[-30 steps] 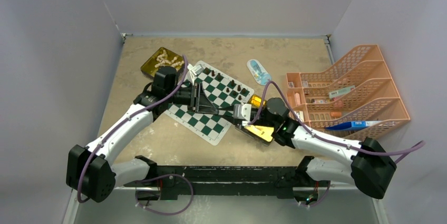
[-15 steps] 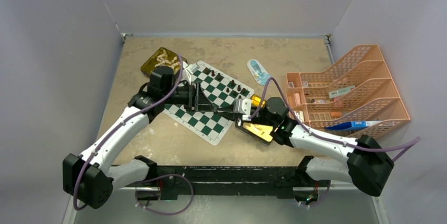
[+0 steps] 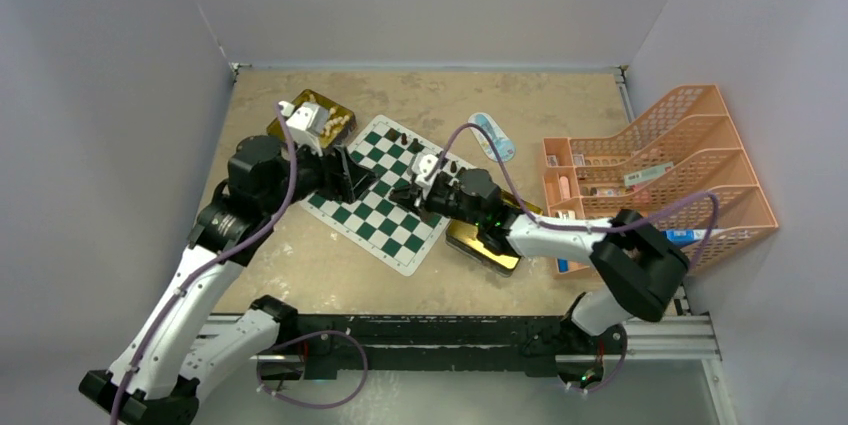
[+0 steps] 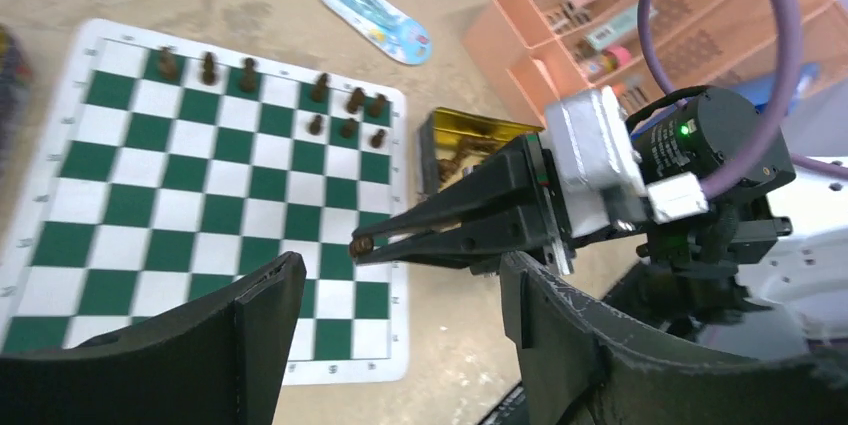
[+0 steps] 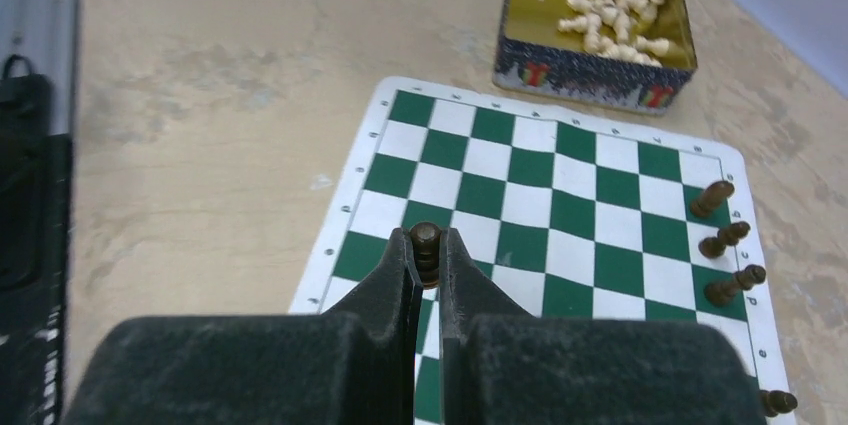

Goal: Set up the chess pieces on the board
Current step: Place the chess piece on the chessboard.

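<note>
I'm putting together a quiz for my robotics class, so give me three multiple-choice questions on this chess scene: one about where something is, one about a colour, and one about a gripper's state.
1. Where are the cream-white pieces?
A) in the gold tin
B) lined up on the board
C) in the orange rack

2. What colour is the piece held by the right gripper?
A) cream
B) dark brown
C) gold

3. How does the left gripper stand?
A) shut on a piece
B) shut, empty
C) open, empty

Key:
1 A, the right wrist view shows them heaped inside the tin.
2 B, the clamped piece is dark brown.
3 C, its fingers stand wide apart, holding nothing.
</note>
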{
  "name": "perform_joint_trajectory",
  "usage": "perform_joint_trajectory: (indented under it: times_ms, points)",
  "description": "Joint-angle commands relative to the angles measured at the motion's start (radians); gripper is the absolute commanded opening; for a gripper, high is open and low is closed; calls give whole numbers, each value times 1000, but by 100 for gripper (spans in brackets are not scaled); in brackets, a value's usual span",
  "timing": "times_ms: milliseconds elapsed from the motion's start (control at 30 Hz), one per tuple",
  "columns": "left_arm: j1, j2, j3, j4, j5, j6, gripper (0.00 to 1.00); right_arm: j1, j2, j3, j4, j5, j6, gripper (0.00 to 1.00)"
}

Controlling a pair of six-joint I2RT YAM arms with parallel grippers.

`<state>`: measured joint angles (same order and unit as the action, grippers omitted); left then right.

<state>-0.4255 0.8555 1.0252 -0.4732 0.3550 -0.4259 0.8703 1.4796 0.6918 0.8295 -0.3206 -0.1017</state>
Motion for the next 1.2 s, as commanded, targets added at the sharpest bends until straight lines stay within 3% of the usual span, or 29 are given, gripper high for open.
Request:
perform_joint_trajectory:
  times_ms: [0, 67, 167, 300, 433, 767, 1167]
  points:
    - [4, -80, -56, 30, -181, 131, 72, -6, 106, 104, 73, 155, 65, 0]
    - [4, -110, -88, 43, -217, 153, 73, -18, 177, 131, 94, 176, 88, 0]
    - [4, -148, -123, 54, -255, 207, 91, -45, 275, 206, 83, 202, 118, 0]
    - [4, -178, -152, 62, -307, 237, 100, -108, 381, 292, 47, 243, 157, 0]
    - [4, -198, -177, 55, -337, 245, 100, -156, 443, 334, 58, 250, 146, 0]
    - [4, -219, -184, 48, -338, 265, 100, -160, 550, 477, -96, 287, 26, 6]
    - [4, -206, -183, 20, -348, 251, 100, -157, 606, 484, -165, 295, 13, 7]
